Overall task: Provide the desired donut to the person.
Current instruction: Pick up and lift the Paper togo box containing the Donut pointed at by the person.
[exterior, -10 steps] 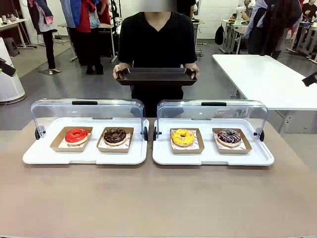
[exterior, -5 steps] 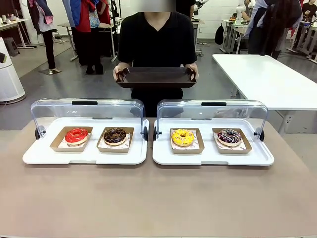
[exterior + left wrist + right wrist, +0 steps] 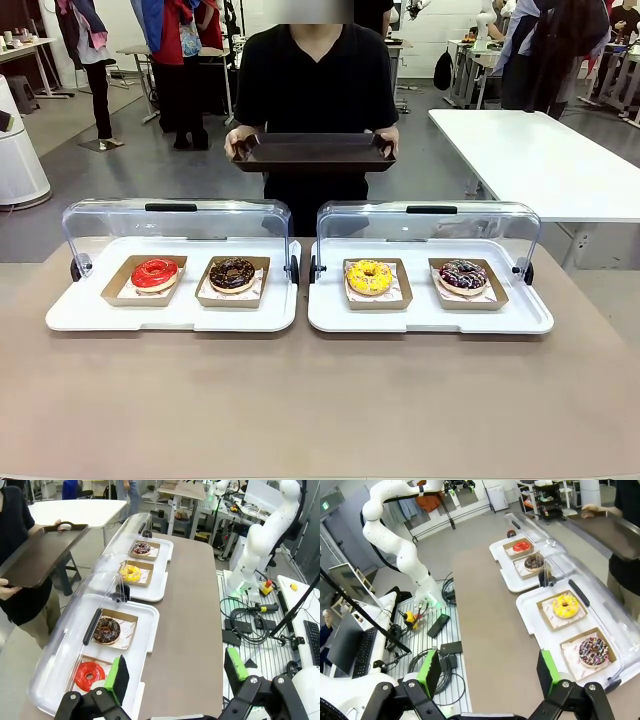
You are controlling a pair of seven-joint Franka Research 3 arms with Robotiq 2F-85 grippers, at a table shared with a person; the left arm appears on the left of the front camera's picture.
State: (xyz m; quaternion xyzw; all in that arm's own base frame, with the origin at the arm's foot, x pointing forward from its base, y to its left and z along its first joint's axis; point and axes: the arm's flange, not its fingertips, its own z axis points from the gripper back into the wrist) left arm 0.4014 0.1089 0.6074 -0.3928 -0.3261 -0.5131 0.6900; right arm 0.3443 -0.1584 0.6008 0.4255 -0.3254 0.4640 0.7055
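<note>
Person: the person (image 3: 315,80) is standing at the far side of the table (image 3: 320,400), facing the robot.
Dark tray: the person is holding a dark tray (image 3: 315,152) level in front of the waist, one hand (image 3: 238,145) gripping each end. It is hanging clear of the table.
Left white tray: the left white tray (image 3: 170,318) is carrying a red donut (image 3: 154,273) at its outer end and a chocolate donut (image 3: 232,273) beside it, each lying in its own cardboard box.
Right white tray: the right white tray (image 3: 430,322) is carrying a yellow donut (image 3: 369,276) toward the middle and a dark sprinkled donut (image 3: 463,275) at the outer end, boxed the same way.
Lids: two clear lids (image 3: 170,225) are standing rolled back along the far edges, leaving all four donuts uncovered.
Left fingers: the left fingers (image 3: 117,677) are spreading wide and gripping nothing, hanging in the air near the red donut's end.
Right fingers: the right fingers (image 3: 431,672) are also gaping wide and empty, hanging near the sprinkled donut's end.
</note>
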